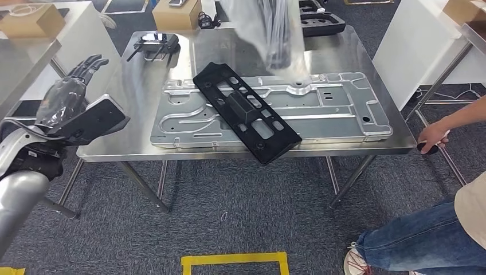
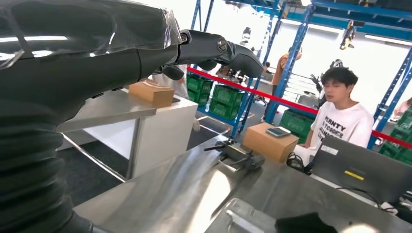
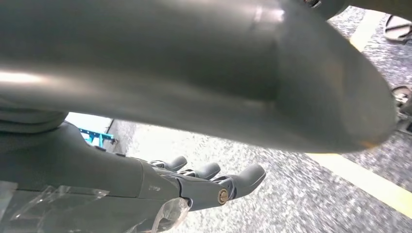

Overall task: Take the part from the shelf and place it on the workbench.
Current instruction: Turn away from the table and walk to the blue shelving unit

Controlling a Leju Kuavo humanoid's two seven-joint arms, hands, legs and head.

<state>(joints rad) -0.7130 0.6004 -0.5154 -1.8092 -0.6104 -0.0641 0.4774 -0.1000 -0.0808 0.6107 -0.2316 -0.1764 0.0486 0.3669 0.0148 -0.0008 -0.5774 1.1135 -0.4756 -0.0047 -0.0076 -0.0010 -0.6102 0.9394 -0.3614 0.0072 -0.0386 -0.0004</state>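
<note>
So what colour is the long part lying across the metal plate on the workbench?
Black; the long part shows best in the head view.

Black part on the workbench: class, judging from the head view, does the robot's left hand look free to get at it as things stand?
Probably yes. The left hand is empty, fingers apart, beside the workbench. The black part lies uncovered on the metal panel, with bare tabletop between.

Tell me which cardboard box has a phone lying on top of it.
The cardboard box at the workbench's far edge, beside the black controller, carries the phone. The other cardboard box, on the white stand to the left, has only a cord on it.
</note>
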